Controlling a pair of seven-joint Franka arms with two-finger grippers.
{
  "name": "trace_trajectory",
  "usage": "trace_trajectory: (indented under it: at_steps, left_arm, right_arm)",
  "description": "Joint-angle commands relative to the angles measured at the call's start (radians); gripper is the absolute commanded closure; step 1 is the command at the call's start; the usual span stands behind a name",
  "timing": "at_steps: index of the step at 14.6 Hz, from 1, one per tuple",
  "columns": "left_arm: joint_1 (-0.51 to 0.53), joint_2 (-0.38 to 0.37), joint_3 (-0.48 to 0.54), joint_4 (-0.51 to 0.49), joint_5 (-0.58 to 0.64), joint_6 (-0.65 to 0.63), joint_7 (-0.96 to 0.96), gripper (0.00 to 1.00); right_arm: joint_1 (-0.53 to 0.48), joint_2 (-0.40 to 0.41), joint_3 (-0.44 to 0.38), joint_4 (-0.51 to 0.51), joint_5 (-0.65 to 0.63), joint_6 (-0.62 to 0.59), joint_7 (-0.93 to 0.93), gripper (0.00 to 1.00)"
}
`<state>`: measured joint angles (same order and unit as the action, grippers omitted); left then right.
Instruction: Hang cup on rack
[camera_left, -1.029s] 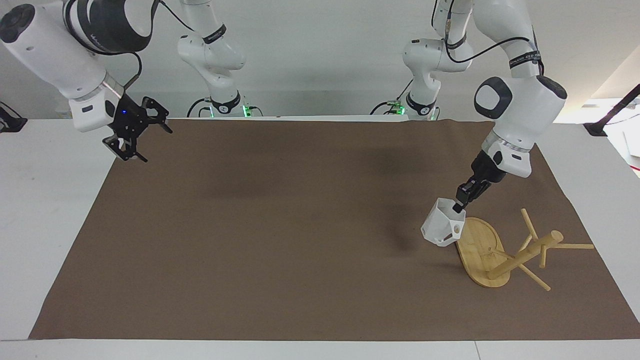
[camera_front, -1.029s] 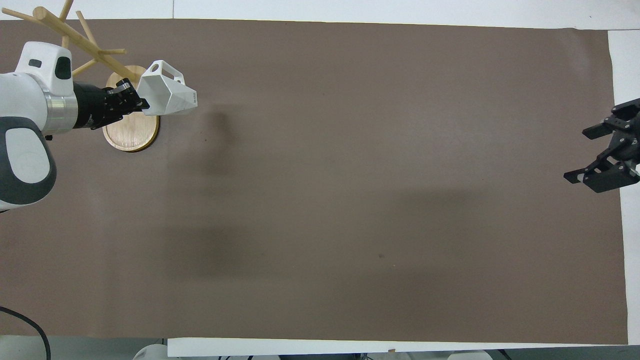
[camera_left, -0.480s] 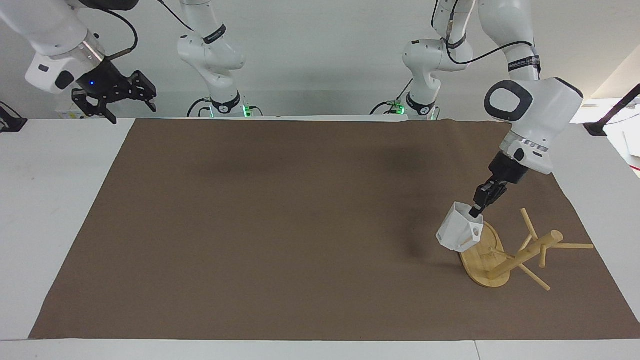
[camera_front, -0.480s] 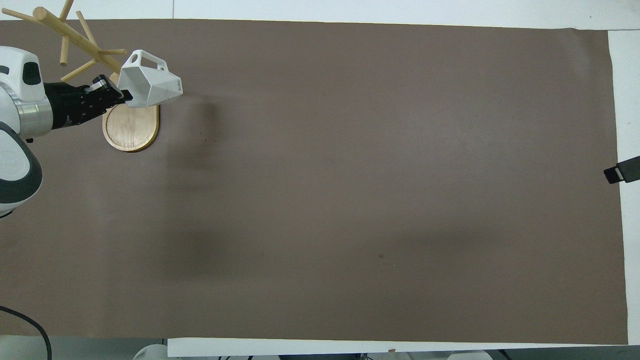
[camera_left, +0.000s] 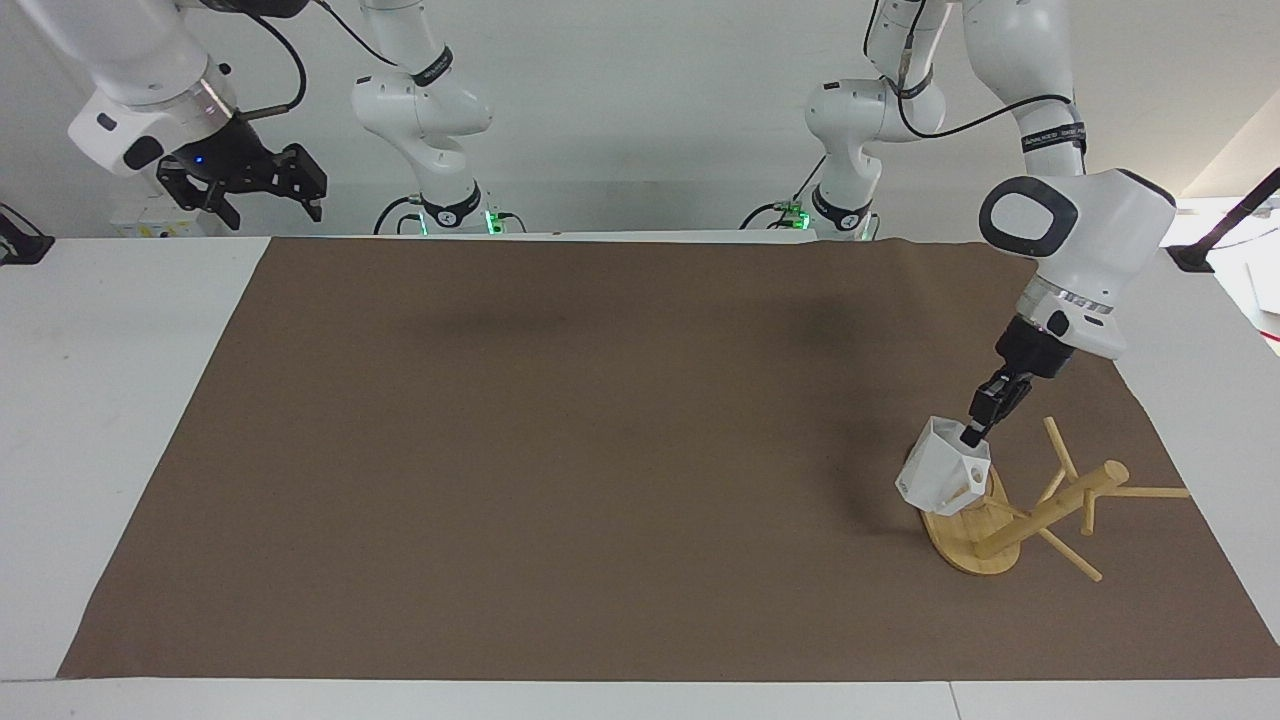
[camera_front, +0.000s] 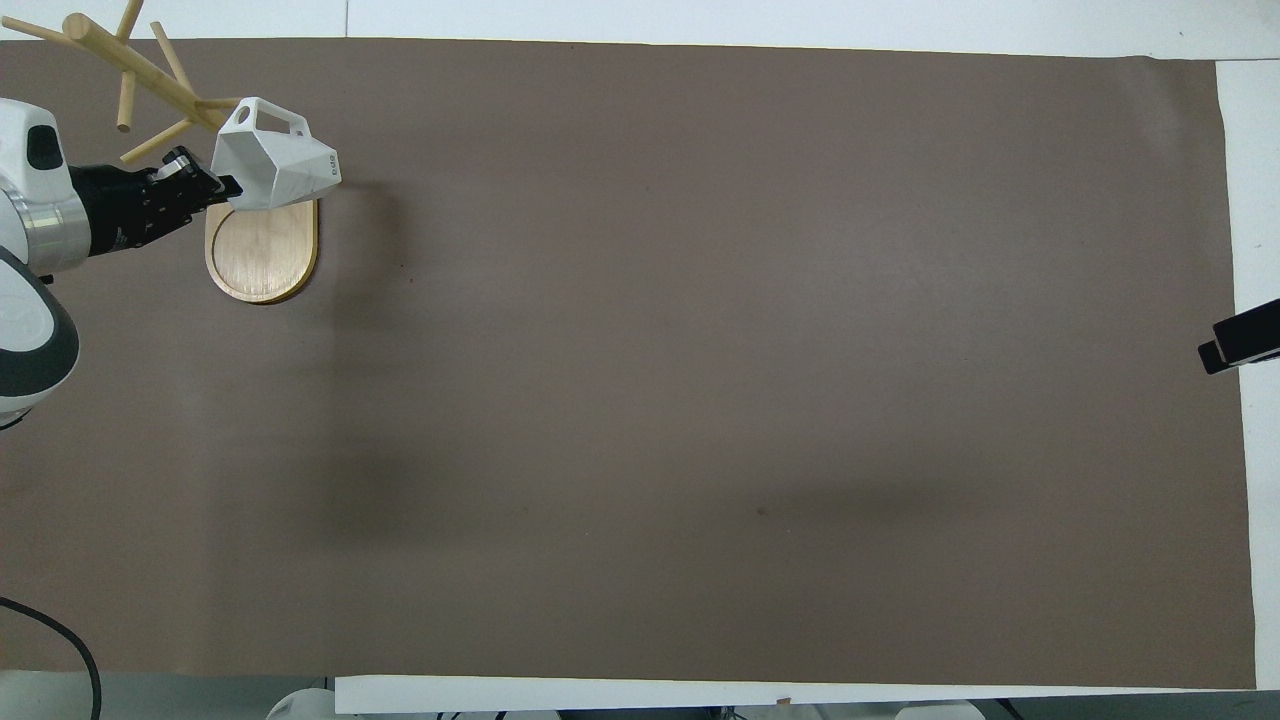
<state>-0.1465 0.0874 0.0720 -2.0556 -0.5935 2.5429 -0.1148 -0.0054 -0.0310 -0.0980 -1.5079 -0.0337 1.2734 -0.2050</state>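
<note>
The white faceted cup (camera_left: 943, 472) (camera_front: 276, 167) hangs tilted in the air over the oval base of the bamboo rack (camera_left: 966, 536) (camera_front: 262, 252), its looped handle toward the rack's post (camera_left: 1052, 508) (camera_front: 140, 66). My left gripper (camera_left: 973, 432) (camera_front: 218, 185) is shut on the cup's rim. Whether the cup touches a peg cannot be told. My right gripper (camera_left: 250, 188) is open and empty, raised over the table's edge at the right arm's end; only a tip of it shows in the overhead view (camera_front: 1238, 346).
A brown mat (camera_left: 560, 450) (camera_front: 700, 400) covers most of the white table. The rack stands on it at the left arm's end, with thin pegs (camera_left: 1148, 492) sticking out from the post.
My left gripper has carried the cup closer to the rack's post, over the base. My right arm has risen and drawn back toward its base.
</note>
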Motion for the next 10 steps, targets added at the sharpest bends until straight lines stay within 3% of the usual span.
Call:
trace_trajectory:
  at_steps: [1,7,8,10]
  left_arm:
    - [0.016,0.052,0.0,0.051,-0.012,0.04,0.02,1.0]
    - [0.018,0.072,0.002,0.057,-0.019,0.083,0.029,1.0]
    - [0.018,0.077,0.005,0.063,-0.011,0.088,0.035,0.86]
    - [0.021,0.077,0.008,0.063,-0.009,0.093,0.041,0.7]
  right_arm:
    - [0.015,-0.007,-0.008,-0.025,-0.002,-0.006,0.018,0.0]
    - [0.011,-0.007,-0.006,-0.025,-0.002,0.001,0.01,0.0]
    - [0.011,-0.007,-0.006,-0.025,-0.002,0.0,0.01,0.0]
    - [0.011,-0.01,-0.006,-0.029,-0.002,-0.003,0.01,0.0]
